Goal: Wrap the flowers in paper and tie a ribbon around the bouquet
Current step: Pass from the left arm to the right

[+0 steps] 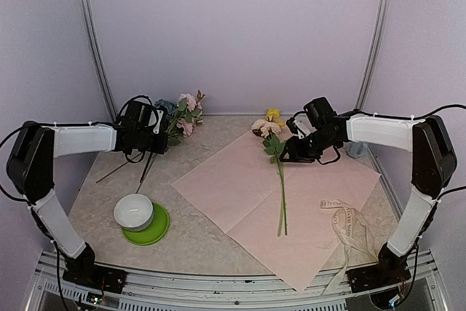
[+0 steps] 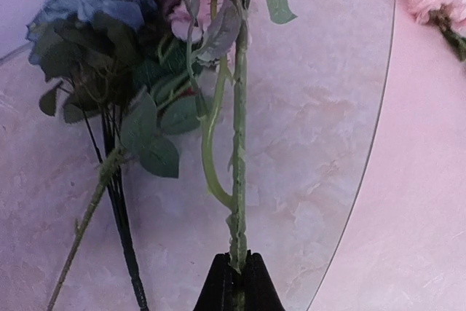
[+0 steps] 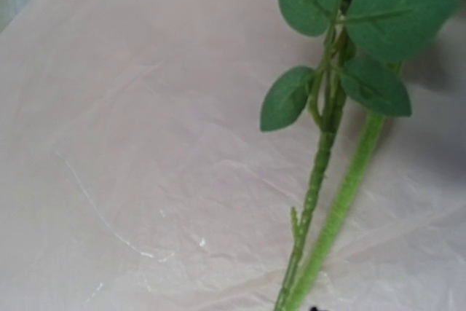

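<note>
**Overhead view.** The ribbon (image 1: 348,222) lies crumpled at lower right, partly over the lower right edge of the paper (image 1: 240,180). Its cream fabric carries small dark lettering, too small to read. The pale pink paper lies flat on the marbled table (image 1: 95,194), turned like a diamond, with one corner pointing to the bottom of the frame.

Two stems (image 1: 281,194) lie side by side on the paper. Their long axis runs nearly up-and-down in the frame, pink and yellow heads toward the top, cut ends toward the bottom. The right gripper (image 1: 286,155) sits just right of these stems, level with the leaves. Whether it is spread or pinching cannot be told; its wrist view shows only stems and leaves over the paper.

The remaining flowers (image 1: 183,111) are at upper left, off the paper, heads up and to the right, thin stalks trailing to lower left. A white bowl (image 1: 134,211) rests on a green plate (image 1: 156,229) at lower left.

**Left wrist view.** The left gripper (image 2: 234,282), at bottom centre, is pressed together on a single green stem (image 2: 239,143). The stem runs straight up the frame to leaves at the top edge.
</note>
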You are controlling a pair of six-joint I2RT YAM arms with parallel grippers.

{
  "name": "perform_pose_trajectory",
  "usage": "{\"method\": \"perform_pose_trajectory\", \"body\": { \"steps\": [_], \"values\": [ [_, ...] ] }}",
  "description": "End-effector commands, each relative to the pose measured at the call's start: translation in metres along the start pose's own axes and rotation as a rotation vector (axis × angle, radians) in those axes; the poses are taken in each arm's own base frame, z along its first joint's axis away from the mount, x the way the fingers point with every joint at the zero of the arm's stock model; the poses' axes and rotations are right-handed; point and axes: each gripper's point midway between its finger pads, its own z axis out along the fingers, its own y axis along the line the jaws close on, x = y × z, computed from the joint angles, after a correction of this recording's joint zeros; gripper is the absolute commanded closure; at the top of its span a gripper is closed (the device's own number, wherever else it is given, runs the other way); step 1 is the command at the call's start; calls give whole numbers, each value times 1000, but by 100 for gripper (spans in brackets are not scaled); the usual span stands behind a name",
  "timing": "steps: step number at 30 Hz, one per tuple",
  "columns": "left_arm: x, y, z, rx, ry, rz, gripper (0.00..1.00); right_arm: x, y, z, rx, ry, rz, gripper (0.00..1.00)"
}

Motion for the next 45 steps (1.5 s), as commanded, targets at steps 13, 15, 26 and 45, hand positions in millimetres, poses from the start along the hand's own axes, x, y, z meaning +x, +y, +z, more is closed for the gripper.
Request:
{"method": "perform_pose_trajectory", "body": {
  "steps": [13, 15, 26, 45],
  "values": [
    [-137, -169, -237, 634, -853, 22, 100, -47, 231, -154, -624, -527, -582, 46],
    [-134, -193, -266, 740, -919, 37, 100, -51, 257, -176, -707, -596, -619, 43],
    [-118, -258, -309, 1045, -948, 26, 100, -59, 310, -214, -911, -766, -632, 34],
    [-116, -269, -281, 932, -868, 61, 21, -88, 261, -193, -656, -690, -453, 100]
  ]
}}
